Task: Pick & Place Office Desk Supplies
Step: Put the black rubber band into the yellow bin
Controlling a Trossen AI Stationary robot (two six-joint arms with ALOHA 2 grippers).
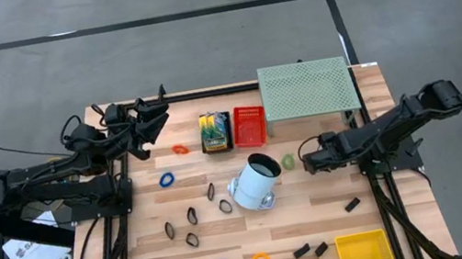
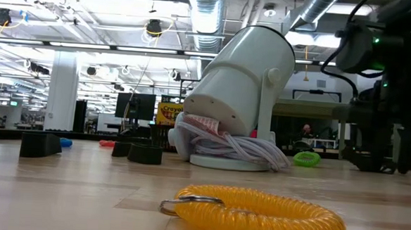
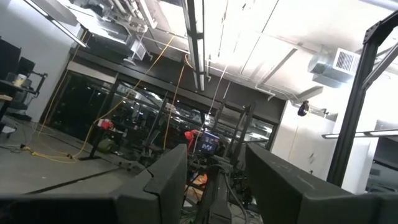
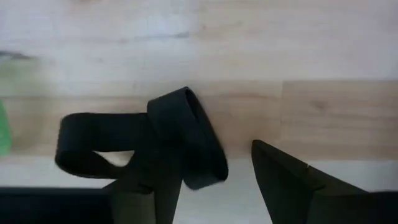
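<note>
The right gripper [image 4: 214, 180] sits low over the surface [image 1: 319, 218] at three o'clock from the white cup [image 1: 256, 181], fingers spread around a black band [image 4: 149, 146], partly hidden. The left gripper [image 1: 154, 114] waits at ten o'clock, fingers parted, empty.

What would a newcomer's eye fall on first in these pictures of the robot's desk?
A white cup-like holder lies tipped over at the table's centre, small rings and black clips scattered around it. Behind it stand a crayon box, a red basket and a green mesh tray; a yellow bin sits at the near right corner. The right gripper reaches low beside a green ring, a black band lying between its open fingers.
</note>
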